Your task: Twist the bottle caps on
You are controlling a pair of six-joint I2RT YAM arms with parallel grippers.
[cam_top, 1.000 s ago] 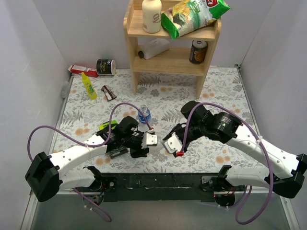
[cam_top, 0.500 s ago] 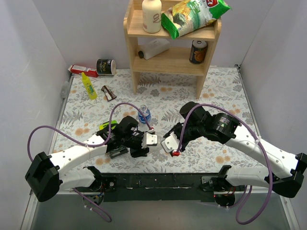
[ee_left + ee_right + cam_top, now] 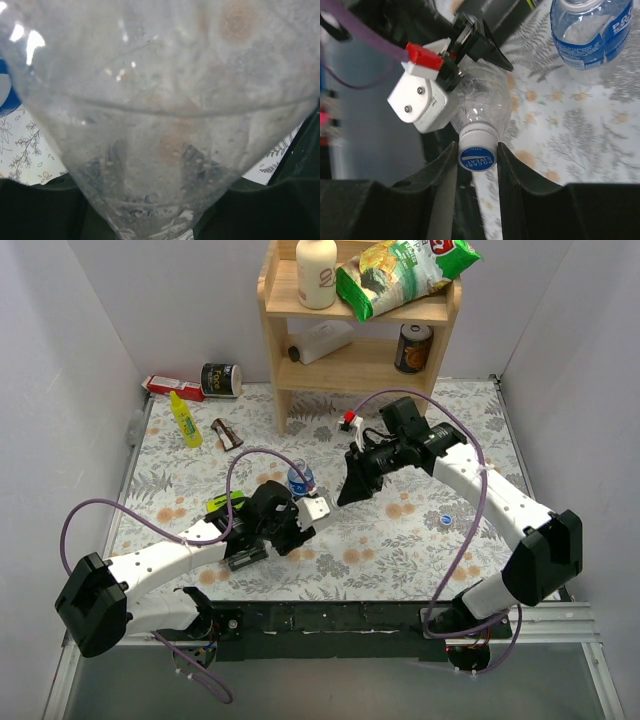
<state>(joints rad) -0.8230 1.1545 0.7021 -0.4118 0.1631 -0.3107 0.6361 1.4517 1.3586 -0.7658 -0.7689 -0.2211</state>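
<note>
My left gripper [image 3: 303, 517] is shut on the plain clear bottle [image 3: 485, 102], holding it tilted above the mat; the bottle fills the left wrist view [image 3: 165, 115]. A blue-topped white cap [image 3: 478, 155] sits on its neck. My right gripper [image 3: 478, 150] is shut on that cap, one finger against each side; in the top view it [image 3: 346, 496] meets the left gripper from the right. The blue-labelled bottle [image 3: 300, 480] stands upright just behind the left gripper, with no cap on its mouth [image 3: 592, 30]. A second small blue cap [image 3: 446, 521] lies loose on the mat at the right.
A wooden shelf [image 3: 350, 370] with a white bottle, snack bag and can stands at the back. A yellow squeeze bottle [image 3: 184, 420], a tin [image 3: 221, 380], a red tube [image 3: 165, 386] and a small brown bottle [image 3: 227, 434] lie at the far left. White walls enclose the mat.
The right arm has moved its gripper farther back, still near the middle, its wrist has turned over, and its gripper now clamps the cap on the plain bottle. The left gripper barely moved.
</note>
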